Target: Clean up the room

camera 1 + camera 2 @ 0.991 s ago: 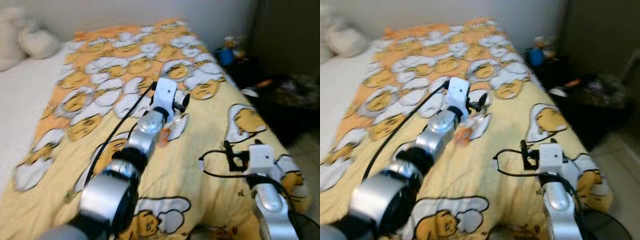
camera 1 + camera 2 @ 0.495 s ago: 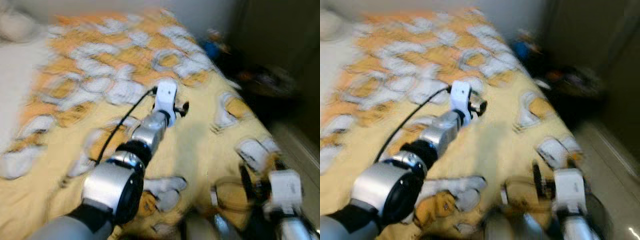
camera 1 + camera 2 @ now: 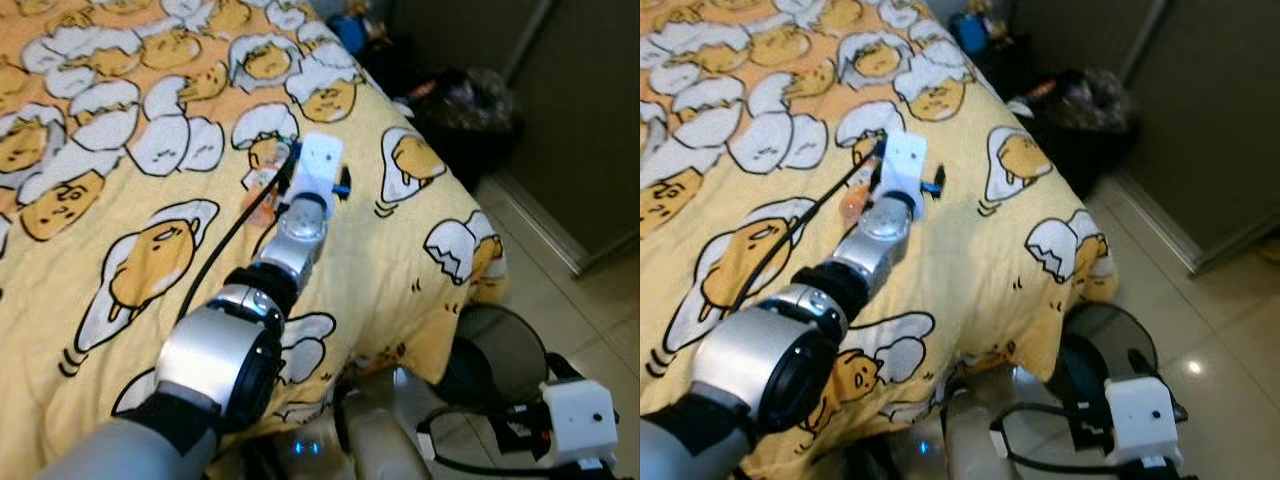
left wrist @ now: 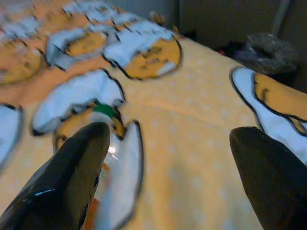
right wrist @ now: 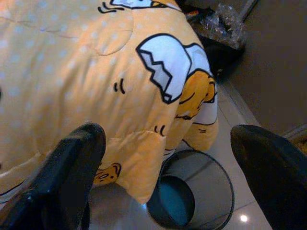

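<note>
The head camera has swung to the right and tipped down since a second ago: the pillows at the upper left have dropped out, and the foot corner of the bed (image 3: 420,330), the tiled floor and a round dark waste bin (image 5: 192,191) at the lower right have come in. That is the robot turning, not the things shifting.

The left end effector (image 3: 300,165) reaches out over the yellow egg-print blanket (image 3: 150,250) at the upper middle of the frame. In the left wrist view its two black fingers (image 4: 72,172) stand wide apart, and a small clear plastic bottle with orange and green on it (image 4: 103,143) lies on the blanket just beside one finger, not held. A second ago the same bit of litter sat just under this end effector, so it has not been picked up.

The right end effector (image 5: 163,167) has moved sideways to the lower right, beside the bed corner; its fingers are also spread apart, empty, with the bin's open mouth between them in the right wrist view.

My judgement: the bin is now located, but the bottle on the bed is not yet grasped, so the clean-up is early. Closing the left fingers on thin, slippery film against soft bedding risks pinching the blanket instead.
</note>
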Robot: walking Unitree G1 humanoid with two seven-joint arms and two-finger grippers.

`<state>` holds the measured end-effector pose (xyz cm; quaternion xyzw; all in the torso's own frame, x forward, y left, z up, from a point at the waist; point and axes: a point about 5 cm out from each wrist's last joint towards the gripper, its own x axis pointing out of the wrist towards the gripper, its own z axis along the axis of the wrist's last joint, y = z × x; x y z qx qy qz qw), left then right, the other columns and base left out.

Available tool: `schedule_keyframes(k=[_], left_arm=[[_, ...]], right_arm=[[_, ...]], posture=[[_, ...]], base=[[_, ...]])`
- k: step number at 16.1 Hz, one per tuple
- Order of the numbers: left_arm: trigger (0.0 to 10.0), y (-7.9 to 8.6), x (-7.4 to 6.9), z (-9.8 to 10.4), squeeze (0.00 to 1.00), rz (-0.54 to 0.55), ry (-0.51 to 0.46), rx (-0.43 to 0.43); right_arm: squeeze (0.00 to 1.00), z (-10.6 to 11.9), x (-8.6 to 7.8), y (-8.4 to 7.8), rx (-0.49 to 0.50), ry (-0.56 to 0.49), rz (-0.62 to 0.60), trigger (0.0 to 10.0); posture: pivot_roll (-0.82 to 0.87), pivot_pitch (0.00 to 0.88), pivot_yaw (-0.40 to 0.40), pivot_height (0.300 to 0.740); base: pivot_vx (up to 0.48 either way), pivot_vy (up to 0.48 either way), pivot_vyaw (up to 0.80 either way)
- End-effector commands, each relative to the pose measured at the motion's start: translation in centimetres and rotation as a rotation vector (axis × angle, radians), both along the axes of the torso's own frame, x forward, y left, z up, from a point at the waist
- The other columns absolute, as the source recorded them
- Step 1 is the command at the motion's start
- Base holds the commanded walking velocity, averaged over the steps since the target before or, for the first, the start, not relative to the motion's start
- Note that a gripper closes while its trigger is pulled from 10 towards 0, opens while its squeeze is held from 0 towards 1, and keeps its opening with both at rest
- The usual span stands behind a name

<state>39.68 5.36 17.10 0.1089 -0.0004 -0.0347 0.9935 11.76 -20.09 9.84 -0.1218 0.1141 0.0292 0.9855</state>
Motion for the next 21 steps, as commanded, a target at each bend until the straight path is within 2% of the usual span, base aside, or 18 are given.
schedule_keyframes(k=[1, 2, 5, 6, 8, 9, 10, 11, 13, 14, 18, 21], left_arm=[[10.0, 0.8, 0.5, 1.1, 0.0, 0.038, -0.045, 0.035], [10.0, 1.2, 0.5, 0.8, 0.0, 0.043, -0.029, 0.061], [10.0, 4.0, 0.6, -0.2, 0.0, 0.161, -0.016, 0.253], [10.0, 4.3, 0.6, -0.4, 0.0, 0.166, -0.011, 0.264], [10.0, 4.8, 0.3, -1.8, 0.0, 0.171, 0.078, 0.245], [10.0, 5.7, 0.1, -2.6, 0.0, 0.2, 0.134, 0.221], [10.0, 5.8, 0.0, -3.1, 0.0, 0.195, 0.181, 0.164], [10.0, 5.2, -0.4, -4.2, 0.0, 0.136, 0.263, 0.08], [10.0, 5.3, -0.6, -4.9, 0.0, 0.123, 0.297, 0.116], [0.0, 6.1, -0.5, -4.8, 0.0, 0.144, 0.285, 0.162], [0.0, 5.8, 0.1, -3.1, 0.0, 0.118, 0.208, 0.146], [0.0, 5.5, 0.1, -3.1, 0.0, 0.077, 0.204, 0.142]], right_arm=[[0.0, 0.1, -0.6, 0.3, -0.003, 0.031, 0.021, 10.0], [0.0, 0.1, -0.7, 0.4, 0.001, 0.038, 0.023, 10.0], [0.0, 0.3, -2.3, 0.8, 0.01, 0.091, 0.03, 10.0], [0.0, 0.4, -2.5, 0.8, 0.009, 0.096, 0.028, 10.0], [0.0, 0.6, -3.4, 0.6, 0.002, 0.123, 0.02, 10.0], [0.0, 0.6, -3.9, 0.5, 0.0, 0.141, 0.018, 10.0], [0.0, 0.6, -4.0, 0.5, 0.001, 0.148, 0.019, 10.0], [0.0, 0.5, -4.0, 0.7, 0.003, 0.153, 0.023, 10.0], [0.0, 0.4, -3.8, 0.8, 0.005, 0.153, 0.025, 10.0], [0.0, 0.4, -3.4, 0.7, 0.005, 0.148, 0.026, 10.0], [0.0, 0.0, -2.0, 0.7, 0.022, 0.127, 0.02, 10.0], [0.0, -0.4, -0.7, 1.0, 0.036, 0.117, 0.038, 10.0]], posture=[[-0.63, 0.294, -0.016, 0.74], [-0.63, 0.298, -0.017, 0.74], [-0.67, 0.336, -0.03, 0.74], [-0.67, 0.338, -0.032, 0.74], [-0.69, 0.352, -0.042, 0.74], [-0.69, 0.361, -0.046, 0.74], [-0.69, 0.362, -0.044, 0.74], [-0.68, 0.361, -0.045, 0.74], [-0.68, 0.358, -0.042, 0.74], [-0.67, 0.35, -0.037, 0.74], [-0.63, 0.332, -0.027, 0.74], [-0.59, 0.312, -0.029, 0.74]], base=[[0.0, 0.0, 0.0], [0.0, 0.0, 0.0], [0.0, 0.0, 0.0], [0.0, 0.0, 0.0], [0.0, 0.0, 0.0], [0.0, 0.0, 0.0], [0.0, 0.0, 0.0], [0.0, 0.0, 0.0], [0.0, 0.0, 0.0], [0.0, 0.0, 0.0], [0.0, 0.0, 0.0], [0.0, 0.0, 0.0]])
